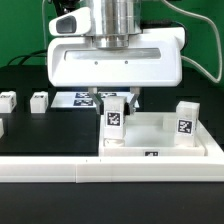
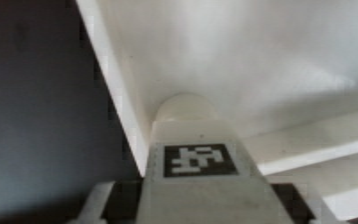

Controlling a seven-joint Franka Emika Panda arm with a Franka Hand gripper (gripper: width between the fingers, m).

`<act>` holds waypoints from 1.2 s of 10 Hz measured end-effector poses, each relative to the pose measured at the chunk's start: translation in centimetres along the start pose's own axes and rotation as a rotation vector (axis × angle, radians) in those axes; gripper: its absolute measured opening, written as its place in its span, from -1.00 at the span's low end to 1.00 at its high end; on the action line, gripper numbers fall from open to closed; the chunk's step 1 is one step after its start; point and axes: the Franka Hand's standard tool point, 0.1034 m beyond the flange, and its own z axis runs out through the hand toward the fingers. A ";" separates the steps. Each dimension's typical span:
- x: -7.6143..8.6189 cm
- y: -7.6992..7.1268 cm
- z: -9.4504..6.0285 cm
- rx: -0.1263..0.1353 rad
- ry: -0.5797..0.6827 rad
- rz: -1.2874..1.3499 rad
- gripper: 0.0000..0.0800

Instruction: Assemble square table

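The square table top point(image 1: 155, 137) lies at the exterior view's right, rim up. A white tagged leg point(image 1: 115, 122) stands upright in its left corner. My gripper point(image 1: 116, 100) is straight above that leg and shut on it, one finger on each side. In the wrist view the leg point(image 2: 199, 150) fills the middle with its tag facing the camera, its end at the top's corner socket point(image 2: 181, 103); the fingers point(image 2: 115, 200) flank it. A second leg point(image 1: 186, 122) stands upright at the top's right side. Three loose legs point(image 1: 40, 101) point(image 1: 7, 101) lie on the black table at left.
The marker board point(image 1: 72, 100) lies behind the gripper at centre left. The long white border rail point(image 1: 90, 175) runs along the front edge. Black table surface point(image 2: 34, 100) shows beside the top's rim.
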 end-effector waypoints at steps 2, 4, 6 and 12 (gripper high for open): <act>0.0 -0.4 0.0 0.004 -0.001 0.176 -0.27; 0.1 -0.5 0.1 0.010 0.000 0.388 -0.27; 0.1 -0.6 0.1 0.010 -0.001 0.575 -0.27; 0.2 -0.5 0.1 0.028 -0.014 0.908 -0.27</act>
